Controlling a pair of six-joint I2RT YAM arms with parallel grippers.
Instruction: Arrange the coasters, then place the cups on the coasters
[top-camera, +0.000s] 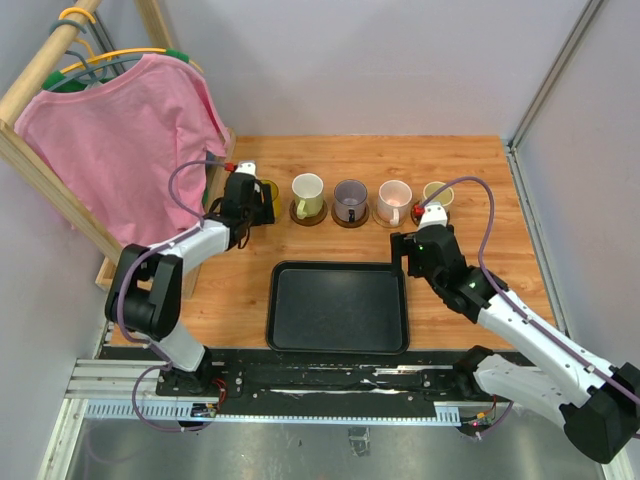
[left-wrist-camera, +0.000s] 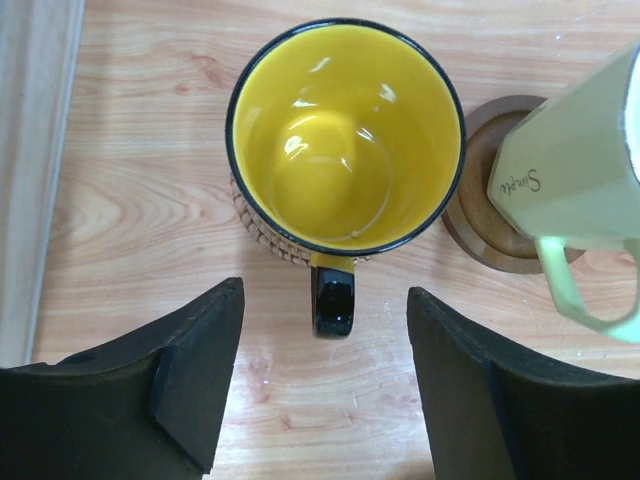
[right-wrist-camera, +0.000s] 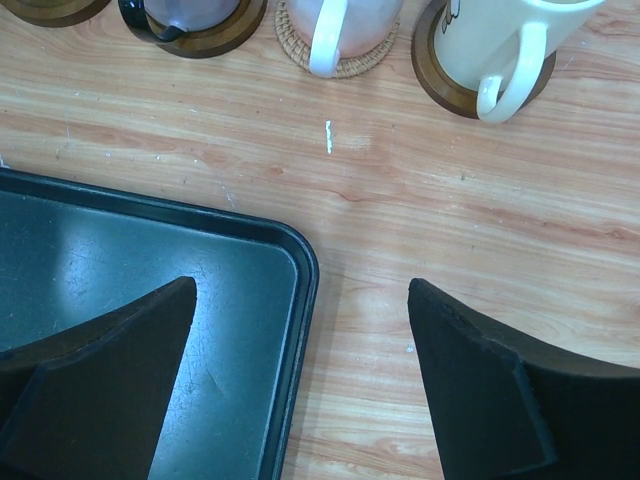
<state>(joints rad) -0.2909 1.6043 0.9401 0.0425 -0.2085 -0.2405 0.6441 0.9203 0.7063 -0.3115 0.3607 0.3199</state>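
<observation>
Five cups stand in a row at the back, each on a coaster. The bright yellow cup (left-wrist-camera: 345, 130) (top-camera: 268, 189) sits on a tan cork coaster (left-wrist-camera: 268, 236), its black handle (left-wrist-camera: 333, 300) pointing at my left gripper (left-wrist-camera: 325, 390) (top-camera: 252, 197). That gripper is open and empty, just short of the handle. Beside it, the pale green cup (left-wrist-camera: 580, 150) (top-camera: 308, 189) rests on a dark coaster (left-wrist-camera: 478, 205). The purple cup (top-camera: 351, 197), pink cup (top-camera: 394, 197) (right-wrist-camera: 340, 20) and cream-white cup (top-camera: 438, 192) (right-wrist-camera: 500, 40) follow to the right. My right gripper (right-wrist-camera: 300, 380) (top-camera: 405, 250) hangs open over the tray's corner.
A black rectangular tray (top-camera: 338, 306) (right-wrist-camera: 150, 290) lies in the middle near the arms. A wooden rack with a pink shirt (top-camera: 120, 140) stands at the left, close to my left arm. Grey walls bound the table at the back and right.
</observation>
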